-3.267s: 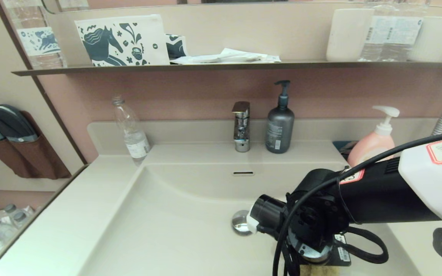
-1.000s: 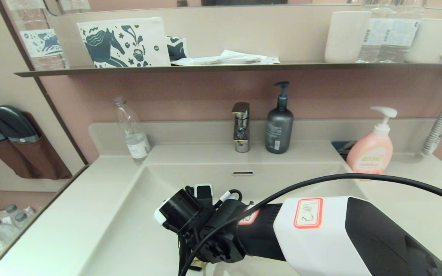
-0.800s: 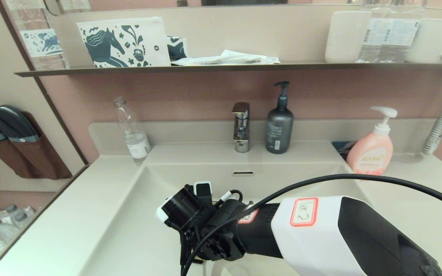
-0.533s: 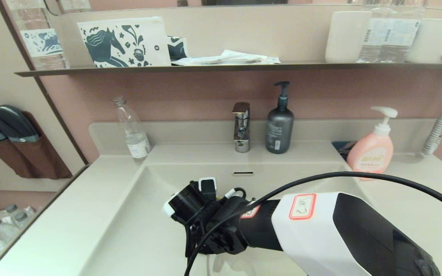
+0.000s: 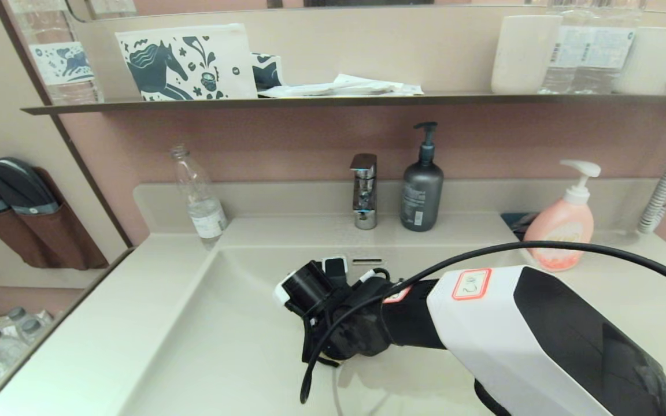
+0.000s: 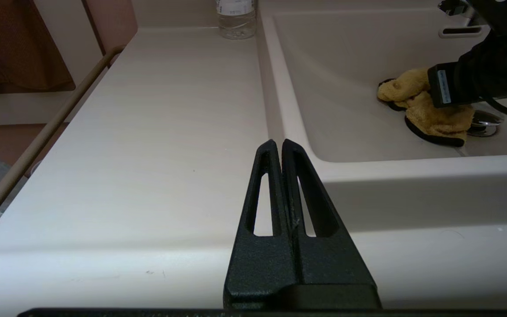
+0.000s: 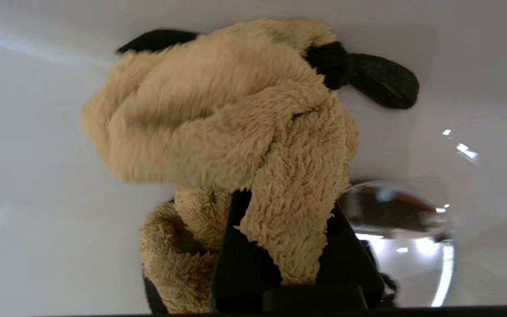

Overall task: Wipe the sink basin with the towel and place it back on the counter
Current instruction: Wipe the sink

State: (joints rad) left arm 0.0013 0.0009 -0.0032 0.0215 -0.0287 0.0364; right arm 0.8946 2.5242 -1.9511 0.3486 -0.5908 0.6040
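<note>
A: Towel first: the small mustard-yellow terry towel (image 7: pixel 236 132) with black edging is bunched up and pinched between the closed fingers of the right end effector (image 7: pixel 286 229), pressed onto the floor of the large rectangular cream-white sink basin (image 5: pixel 240 323).

B: What lies close to the end effector?

A: The round chrome drain plug (image 7: pixel 401 229) sits just beside it, and part of the towel's black edge lies against the plug in the left wrist view. The slim overflow slot (image 5: pixel 367 261) is on the basin wall beyond it.

B: So how should this wipe go?

A: I'd judge: keep the clamp firm, hold the wad pressed flat on the glossy floor, and sweep in overlapping passes. Steer round the plug so the black loop (image 7: pixel 381 86) doesn't snag on it. The cloth is bunched, so little of it touches; steady downward pressure matters more than speed.

B: And the other arm?

A: The left end effector (image 6: pixel 282 147) is parked with its fingers shut together, empty, above the flat glossy cream-white desk (image 6: pixel 156 132), well apart from the towel. The towel goes back on that desk once wiping is done.
</note>
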